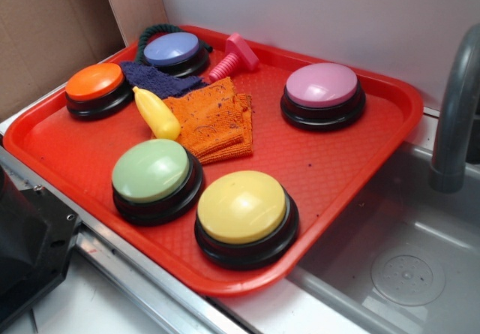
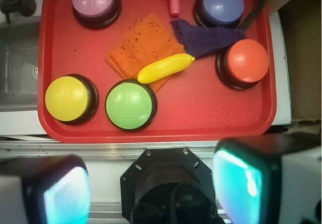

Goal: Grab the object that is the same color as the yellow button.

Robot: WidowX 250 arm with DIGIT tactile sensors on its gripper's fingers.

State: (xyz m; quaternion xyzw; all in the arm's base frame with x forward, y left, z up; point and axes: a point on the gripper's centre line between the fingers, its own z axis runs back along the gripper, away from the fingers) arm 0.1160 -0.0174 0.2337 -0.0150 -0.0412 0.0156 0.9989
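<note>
A small glossy yellow toy (image 1: 156,113), tapered like a pepper, lies on the red tray (image 1: 352,169), partly on an orange cloth (image 1: 214,120). In the wrist view the yellow toy (image 2: 165,68) lies just above the green button. The large yellow button (image 1: 241,207) stands at the tray's front edge; in the wrist view the yellow button (image 2: 67,98) is at the lower left. My gripper (image 2: 153,186) is open and empty, high above and off the tray's near edge, its two pads (image 2: 240,183) wide apart. The gripper does not show in the exterior view.
On the tray stand a green button (image 1: 152,172), an orange button (image 1: 95,83), a blue button (image 1: 172,49) and a pink button (image 1: 322,86). A dark blue cloth (image 1: 157,79), a pink plastic bolt (image 1: 234,56) and a dark rope lie at the back. A sink (image 1: 405,251) with a grey faucet (image 1: 454,116) is on the right.
</note>
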